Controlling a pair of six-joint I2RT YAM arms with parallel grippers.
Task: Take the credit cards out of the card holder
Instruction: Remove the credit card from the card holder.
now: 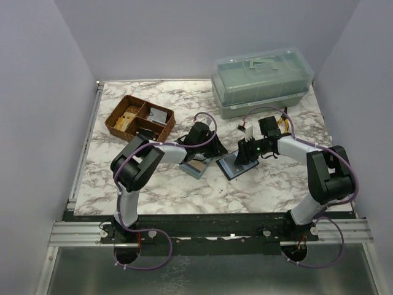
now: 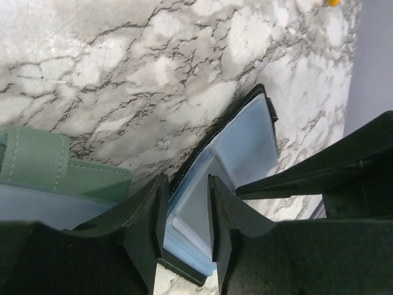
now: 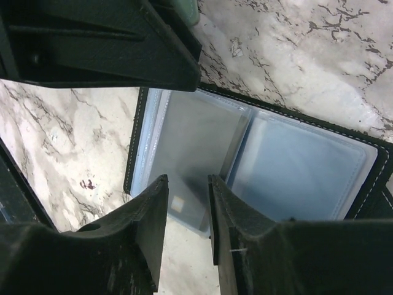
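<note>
Right wrist view: card holder (image 3: 382, 169) lies open and flat on the marble table (image 3: 295, 49), between the two arms, with its clear sleeves facing up. A pale blue-grey credit card (image 3: 190, 153) sits in the sleeve on the left of this view, its near edge just beyond the right gripper (image 3: 187, 184). Fingers (image 3: 230, 209) stand part-open with a narrow gap. The card shows through the gap and nothing is visibly clamped. Cannot tell whether the tips touch the plastic.

Left wrist view: left gripper (image 2: 187, 184) is also part-open with a narrow gap, poised over one end of the holder, no hold evident. A green stitched wallet (image 2: 37, 163) lies just beside it, not part of the job.

Judgement, step in hand: getting purchase on the first card while the holder is pinned.
- Left arm should bear on the holder's leather or the other sleeve, not on the card being drawn, or friction will lock it in.
- Right fingers want the card's exposed edge only. Catching sleeve plastic as well would drag the whole holder.
- Draw along the sleeve's open direction, low and parallel to the table. Lifting early would bend the card.
- Grippers sit close together, so watch for finger collision.
- Cannot tell whether the other sleeve holds a second card.
</note>
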